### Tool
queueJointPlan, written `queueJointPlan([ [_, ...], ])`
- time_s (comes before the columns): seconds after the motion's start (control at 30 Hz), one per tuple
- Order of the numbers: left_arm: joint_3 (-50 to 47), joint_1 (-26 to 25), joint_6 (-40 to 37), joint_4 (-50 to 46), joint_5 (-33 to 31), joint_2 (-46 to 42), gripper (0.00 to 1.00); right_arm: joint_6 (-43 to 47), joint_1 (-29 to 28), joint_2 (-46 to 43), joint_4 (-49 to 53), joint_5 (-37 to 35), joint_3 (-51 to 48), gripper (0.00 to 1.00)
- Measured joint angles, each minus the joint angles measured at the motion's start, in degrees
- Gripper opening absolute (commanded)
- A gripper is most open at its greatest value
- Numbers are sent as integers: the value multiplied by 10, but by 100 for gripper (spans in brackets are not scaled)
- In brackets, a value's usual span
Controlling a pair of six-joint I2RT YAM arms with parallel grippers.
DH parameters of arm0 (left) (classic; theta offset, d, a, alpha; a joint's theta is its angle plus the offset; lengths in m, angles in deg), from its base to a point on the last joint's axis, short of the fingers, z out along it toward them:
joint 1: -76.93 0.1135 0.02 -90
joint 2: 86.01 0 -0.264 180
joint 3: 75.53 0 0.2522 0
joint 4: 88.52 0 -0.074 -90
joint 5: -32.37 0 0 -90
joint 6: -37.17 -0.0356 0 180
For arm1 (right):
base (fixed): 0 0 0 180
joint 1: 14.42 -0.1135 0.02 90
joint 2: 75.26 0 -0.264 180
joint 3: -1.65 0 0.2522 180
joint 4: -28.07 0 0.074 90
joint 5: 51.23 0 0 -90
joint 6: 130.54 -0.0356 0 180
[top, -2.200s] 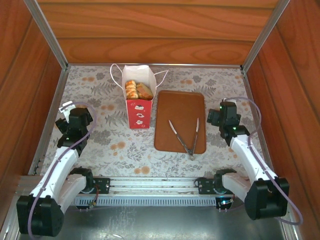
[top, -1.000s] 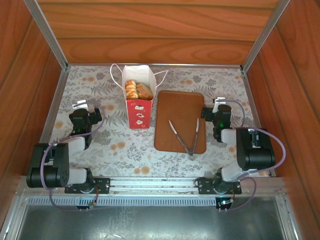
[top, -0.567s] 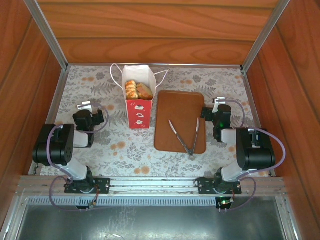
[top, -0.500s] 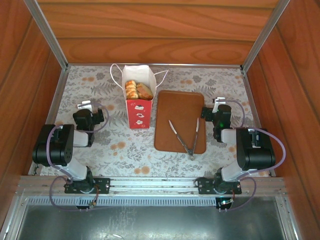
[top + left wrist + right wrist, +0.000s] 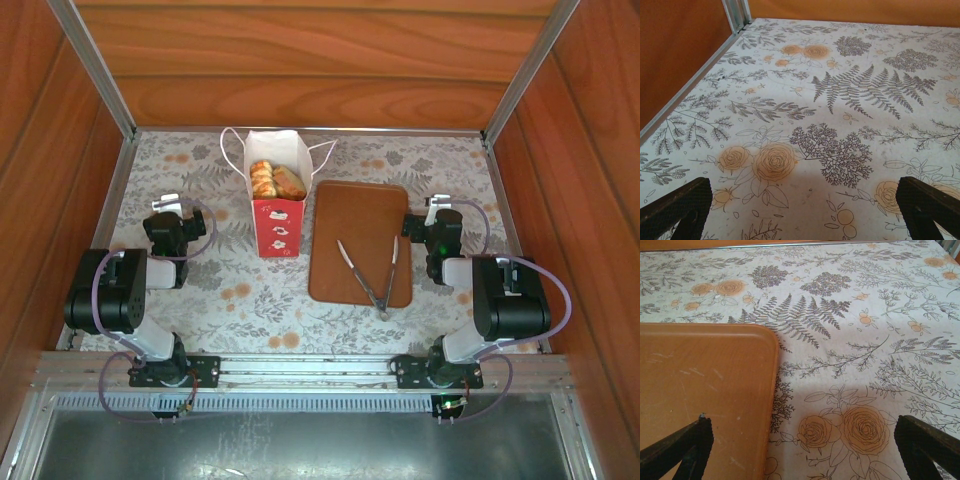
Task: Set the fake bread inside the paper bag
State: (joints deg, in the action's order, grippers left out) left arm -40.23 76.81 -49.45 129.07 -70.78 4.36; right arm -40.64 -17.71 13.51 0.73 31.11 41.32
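The paper bag (image 5: pixel 277 205) stands upright at the back of the table, white with a red lower band. Golden-brown fake bread (image 5: pixel 275 180) shows inside its open top. My left gripper (image 5: pixel 168 222) rests low to the left of the bag, well apart from it. In the left wrist view it (image 5: pixel 802 220) is open, with bare cloth between its dark fingertips (image 5: pixel 677 207). My right gripper (image 5: pixel 432 222) sits by the right edge of the brown board (image 5: pixel 360 230). It (image 5: pixel 802 455) is open too, with nothing between its fingers.
Metal tongs (image 5: pixel 372 275) lie on the brown board, whose rounded corner (image 5: pixel 705 385) shows in the right wrist view. A flowered cloth (image 5: pixel 840 100) covers the table. Wooden walls and metal rails (image 5: pixel 687 85) close in the sides and back.
Both arms have swung forward and down over the table. In the last second the left gripper shifted slightly towards the back, while the right arm stayed still. Bag, board and tongs have not moved.
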Motion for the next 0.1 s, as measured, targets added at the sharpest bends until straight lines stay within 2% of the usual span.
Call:
queueJointPlan([
  [0.1,0,0,0,0,0,0,100,0,0,0,0,1,0,100],
])
